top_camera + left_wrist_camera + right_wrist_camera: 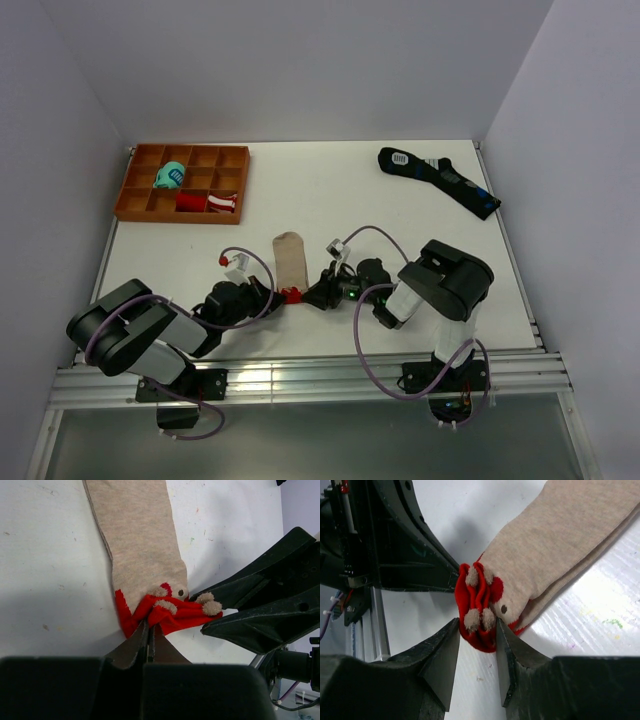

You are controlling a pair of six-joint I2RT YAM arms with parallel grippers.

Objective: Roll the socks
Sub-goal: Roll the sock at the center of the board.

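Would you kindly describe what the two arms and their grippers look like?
The left arm and right arm are black with pale grey-white link sections, and looping purple cables run along each. The left gripper and right gripper have matte black, wedge-shaped fingers tapering to points. A green light glows by the right wrist.

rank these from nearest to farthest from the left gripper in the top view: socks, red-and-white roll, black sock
From the left gripper:
1. socks - red end pinched in its jaws, beige part lying just ahead of it
2. red-and-white roll - in the tray, far left of the table
3. black sock - far right corner
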